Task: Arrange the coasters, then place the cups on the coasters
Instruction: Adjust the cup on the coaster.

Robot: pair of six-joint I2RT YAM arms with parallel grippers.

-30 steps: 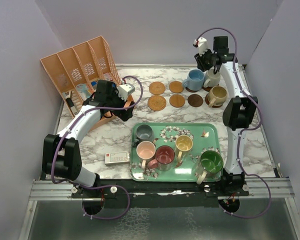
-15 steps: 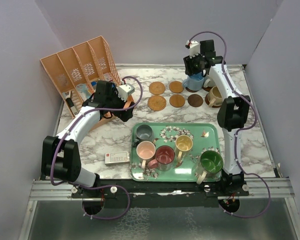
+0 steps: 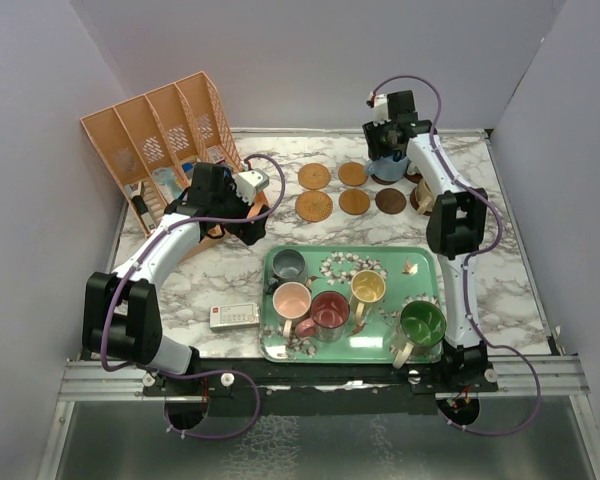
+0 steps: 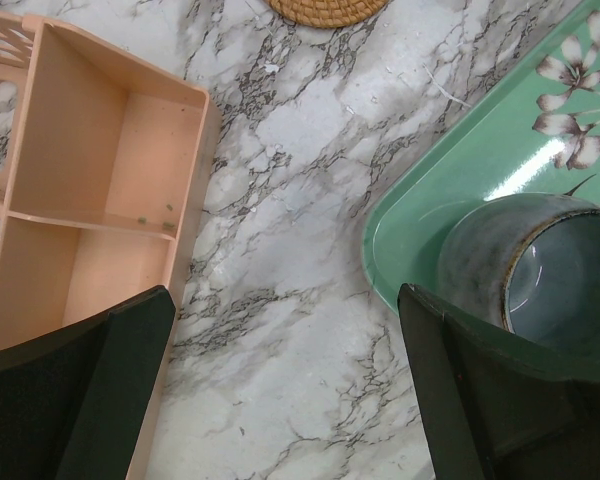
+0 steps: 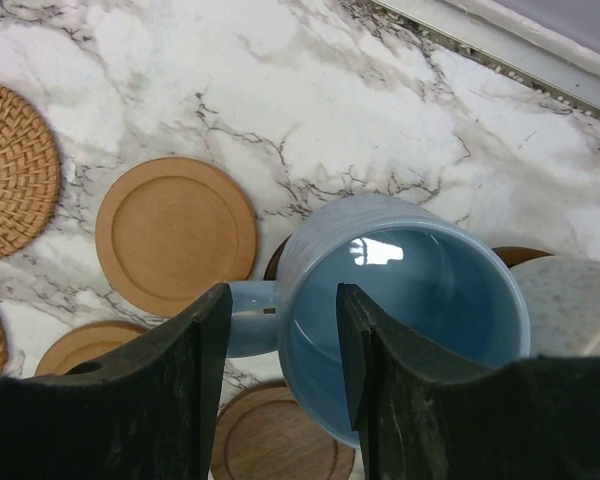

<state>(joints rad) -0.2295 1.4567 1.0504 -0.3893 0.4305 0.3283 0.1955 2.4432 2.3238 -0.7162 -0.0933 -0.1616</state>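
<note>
My right gripper (image 5: pixel 280 300) hangs open over the blue cup (image 5: pixel 410 290), one finger inside the rim and the other above the handle, touching neither. The blue cup stands on a dark coaster beside the cream cup (image 5: pixel 575 300). Bare coasters lie to its left, among them a smooth one (image 5: pixel 175 235) and a woven one (image 3: pixel 314 206). Grey (image 3: pixel 287 265), pink (image 3: pixel 292 298), dark red (image 3: pixel 329 310), yellow (image 3: pixel 367 288) and green (image 3: pixel 422 323) cups stand on the green tray (image 3: pixel 420 262). My left gripper (image 4: pixel 285 300) is open and holds nothing, above the marble by the grey cup (image 4: pixel 550 270).
An orange slatted rack (image 3: pixel 160 140) lies at the back left, close to my left gripper. A small white box (image 3: pixel 232 316) sits left of the tray. Grey walls close in the table on three sides.
My right gripper has left the cream cup standing at the back right and swung left over the blue cup. The left arm has not moved.
</note>
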